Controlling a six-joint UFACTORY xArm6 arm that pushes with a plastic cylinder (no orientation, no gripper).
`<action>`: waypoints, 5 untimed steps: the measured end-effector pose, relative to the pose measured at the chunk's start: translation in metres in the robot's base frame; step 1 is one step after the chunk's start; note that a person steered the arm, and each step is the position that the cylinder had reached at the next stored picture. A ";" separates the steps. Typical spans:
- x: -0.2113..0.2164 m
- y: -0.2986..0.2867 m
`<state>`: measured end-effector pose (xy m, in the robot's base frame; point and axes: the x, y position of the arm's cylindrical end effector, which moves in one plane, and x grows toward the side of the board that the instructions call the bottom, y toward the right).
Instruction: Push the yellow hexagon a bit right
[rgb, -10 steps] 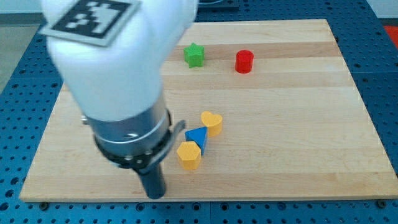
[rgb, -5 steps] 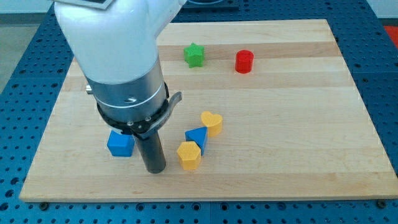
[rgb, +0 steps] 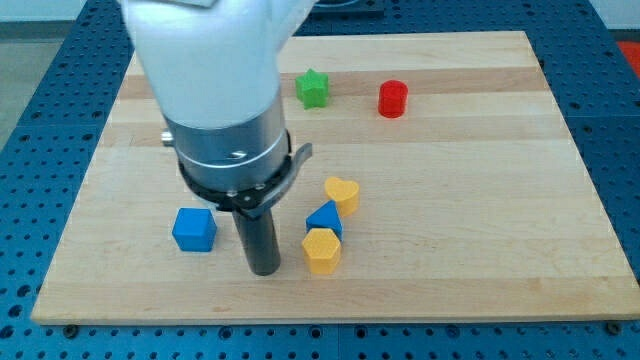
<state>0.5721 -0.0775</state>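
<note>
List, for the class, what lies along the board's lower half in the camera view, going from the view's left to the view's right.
Blue cube → my tip → yellow hexagon → yellow heart. The blue triangle overlaps the hexagon's span, so it is left out.

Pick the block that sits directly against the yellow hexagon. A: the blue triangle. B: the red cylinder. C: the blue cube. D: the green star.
A: the blue triangle touches the yellow hexagon from the view's top, with the yellow heart beyond it; my tip stands just to the hexagon's left.
</note>
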 end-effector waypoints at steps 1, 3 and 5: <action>0.001 -0.015; 0.011 -0.088; 0.011 -0.105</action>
